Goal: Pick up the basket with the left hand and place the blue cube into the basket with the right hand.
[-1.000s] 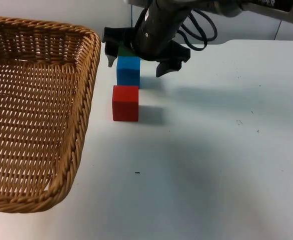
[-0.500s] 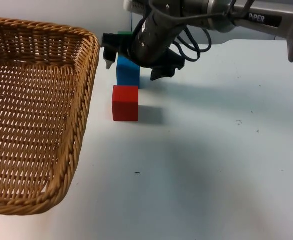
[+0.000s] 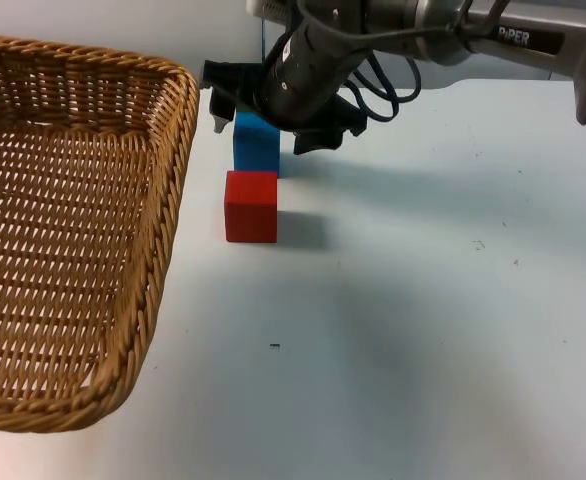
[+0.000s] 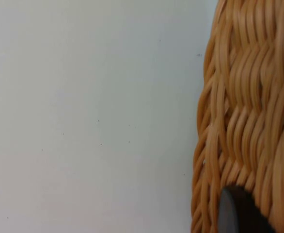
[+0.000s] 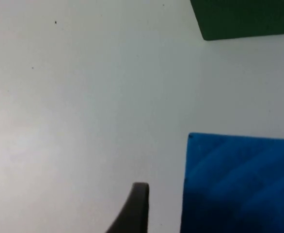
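My right gripper [image 3: 264, 128] hangs spread open straddling the blue cube [image 3: 256, 145], cube directly between fingertips. My left gripper grips the basket [image 3: 163, 200] rim, waiting.

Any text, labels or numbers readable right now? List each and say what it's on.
"PiPER": white lettering on the right arm, seen in the top view.
No print can be read on the basket, the blue cube, the red cube or the green cube.
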